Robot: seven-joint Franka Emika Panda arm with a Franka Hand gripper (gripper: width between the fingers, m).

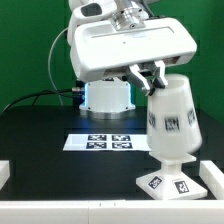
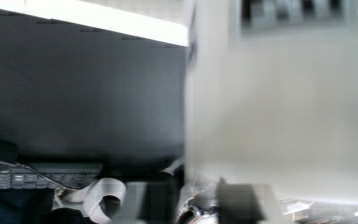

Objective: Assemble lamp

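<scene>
The white tapered shade [image 1: 171, 118] stands tilted on the flat square base [image 1: 150, 184] at the exterior view's right front, tags showing on both. The bulb is hidden, if it is under the shade. My gripper [image 1: 152, 80] is at the shade's upper edge on the exterior view's left side, and its fingers seem closed on the shade's wall. In the wrist view the shade [image 2: 282, 100] is a large blurred white shape right against the gripper [image 2: 201, 198].
The marker board [image 1: 100, 141] lies on the black table behind the lamp, in front of the robot's white pedestal [image 1: 108, 97]. White rails [image 1: 5, 174] stand at the table's sides. A green wall is behind.
</scene>
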